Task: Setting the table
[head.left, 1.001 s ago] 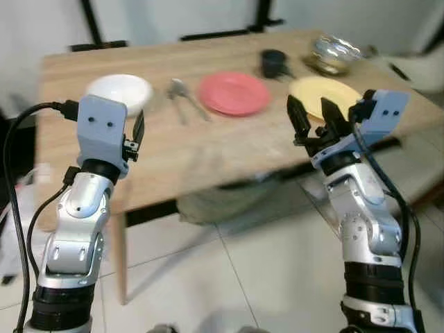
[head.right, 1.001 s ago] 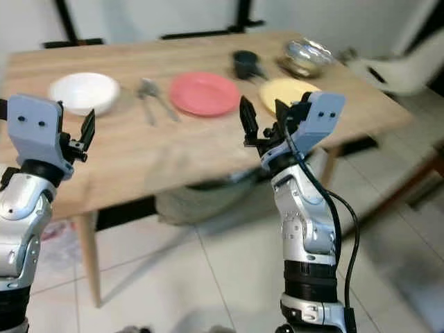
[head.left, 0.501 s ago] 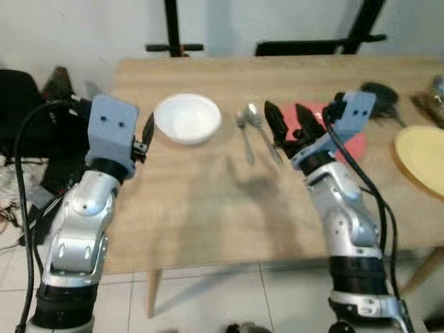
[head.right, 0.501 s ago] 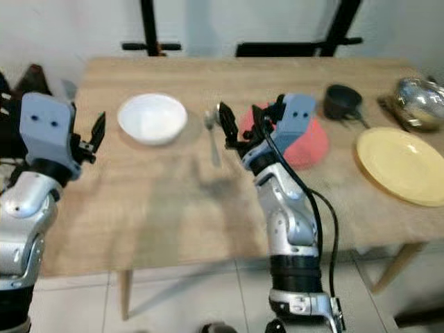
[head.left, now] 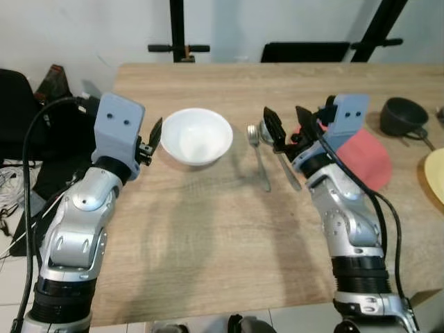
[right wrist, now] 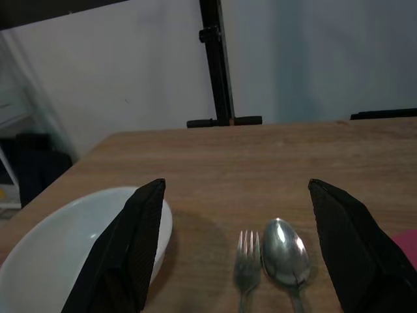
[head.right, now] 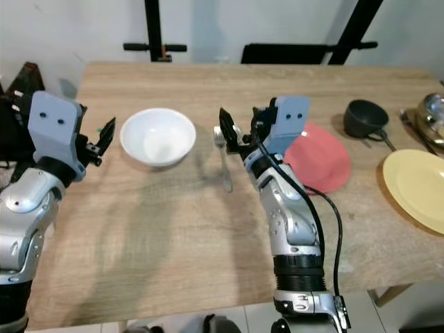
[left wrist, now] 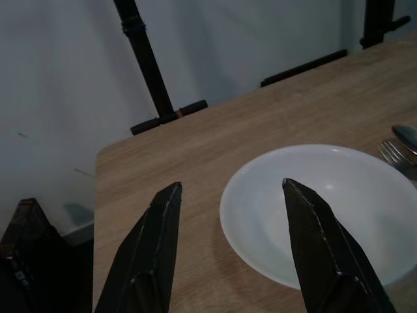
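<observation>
Steel fork [head.left: 259, 154] and spoon [head.left: 277, 149] lie side by side, nearly touching, on the wooden table [head.left: 208, 229] between the white bowl [head.left: 196, 135] and the red plate [head.left: 368, 161]. Risk: a pinch on one could drag or flip the other, or skate off the thin handle. Right gripper [head.left: 286, 129] hovers well above the table, short of the spoon's head, fingers spread wide, empty. Left gripper [left wrist: 234, 248] open beside the bowl's rim; contact probably none, though the angle is poor.
</observation>
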{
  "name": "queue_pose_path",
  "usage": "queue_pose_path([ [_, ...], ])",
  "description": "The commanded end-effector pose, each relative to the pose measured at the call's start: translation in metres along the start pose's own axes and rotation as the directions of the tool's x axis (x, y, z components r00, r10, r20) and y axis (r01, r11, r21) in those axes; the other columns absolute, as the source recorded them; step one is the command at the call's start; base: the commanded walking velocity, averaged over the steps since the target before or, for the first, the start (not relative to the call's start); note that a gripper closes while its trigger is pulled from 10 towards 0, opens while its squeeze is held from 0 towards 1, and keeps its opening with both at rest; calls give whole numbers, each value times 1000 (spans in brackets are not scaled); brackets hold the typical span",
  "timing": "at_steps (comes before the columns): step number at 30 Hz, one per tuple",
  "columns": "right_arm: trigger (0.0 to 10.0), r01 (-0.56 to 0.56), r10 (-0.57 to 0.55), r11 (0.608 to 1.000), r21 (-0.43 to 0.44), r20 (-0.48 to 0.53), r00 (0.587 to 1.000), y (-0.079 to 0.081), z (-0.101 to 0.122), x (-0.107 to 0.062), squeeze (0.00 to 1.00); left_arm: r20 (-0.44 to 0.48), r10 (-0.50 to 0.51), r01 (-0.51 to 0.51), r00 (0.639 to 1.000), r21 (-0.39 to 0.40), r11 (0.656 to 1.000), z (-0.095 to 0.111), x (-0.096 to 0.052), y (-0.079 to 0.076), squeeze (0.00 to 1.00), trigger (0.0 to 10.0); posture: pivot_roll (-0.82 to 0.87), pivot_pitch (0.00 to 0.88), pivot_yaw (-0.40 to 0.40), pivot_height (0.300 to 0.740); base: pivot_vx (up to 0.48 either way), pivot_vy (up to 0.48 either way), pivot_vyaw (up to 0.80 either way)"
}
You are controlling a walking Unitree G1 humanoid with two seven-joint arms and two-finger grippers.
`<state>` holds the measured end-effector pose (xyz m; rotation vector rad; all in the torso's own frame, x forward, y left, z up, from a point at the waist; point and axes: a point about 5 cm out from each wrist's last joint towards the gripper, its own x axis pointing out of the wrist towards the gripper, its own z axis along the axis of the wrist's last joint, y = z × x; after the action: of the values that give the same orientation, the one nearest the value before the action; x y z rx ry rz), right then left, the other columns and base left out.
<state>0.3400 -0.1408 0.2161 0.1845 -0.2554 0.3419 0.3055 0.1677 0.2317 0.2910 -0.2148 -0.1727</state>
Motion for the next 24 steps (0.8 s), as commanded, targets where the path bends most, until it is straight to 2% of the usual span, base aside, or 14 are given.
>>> queue_pose_path([
  [1,10000,-75,77,996,44,-49,996,10,-9,3,0,-26,19,-19,999,-8,1000,-4,-1,9,0,10000,-13,43,19,740,0,0,0],
  [3,10000,-82,84,995,50,-50,995,11,-9,3,0,-26,21,-21,999,-7,1000,-4,-1,10,0,10000,-13,43,19,740,0,0,0],
  [4,10000,-143,151,982,121,-59,987,23,-11,7,0,-36,39,-39,999,2,999,-6,-2,14,0,10000,-7,43,17,740,0,0,0],
  [7,10000,-208,224,961,180,-72,972,37,-15,12,0,-40,53,-52,998,20,998,-5,-3,20,0,10000,6,43,12,740,0,0,0],
  [8,10000,-233,258,950,208,-106,960,50,-23,19,0,-37,67,-65,997,55,996,-4,-4,24,0,10000,14,44,9,740,0,0,0],
  [10,10000,-235,266,947,217,-123,956,56,-28,22,0,-35,72,-69,997,70,995,-3,-4,26,0,10000,21,46,7,740,0,0,0],
  [11,10000,-227,276,937,267,-164,947,65,-38,29,0,-32,85,-82,996,83,993,-2,-6,31,0,10000,21,46,7,740,0,0,0],
  [12,10000,-223,278,934,278,-175,945,68,-41,31,0,-32,89,-86,996,89,992,-1,-6,33,0,10000,44,44,4,740,0,0,0],
  [13,10000,-222,279,934,282,-181,943,70,-42,33,0,-31,92,-88,995,93,992,0,-7,34,0,10000,44,44,4,740,0,0,0],
  [16,10000,-163,255,915,369,-217,942,75,-50,41,0,-23,103,-100,994,115,988,4,-10,40,0,10000,72,48,-1,740,0,0,0],
  [19,10000,-126,234,908,399,-236,943,74,-53,45,0,-21,111,-107,994,122,987,6,-11,44,0,10000,84,54,0,740,0,0,0],
  [21,10000,-92,235,881,465,-259,937,76,-58,49,0,-20,115,-111,993,134,985,8,-12,47,0,10000,92,58,2,740,0,0,0],
  [24,10000,-66,219,882,466,-283,934,77,-62,51,0,-21,116,-112,993,139,984,9,-14,48,0,10000,103,62,0,740,0,0,0],
])
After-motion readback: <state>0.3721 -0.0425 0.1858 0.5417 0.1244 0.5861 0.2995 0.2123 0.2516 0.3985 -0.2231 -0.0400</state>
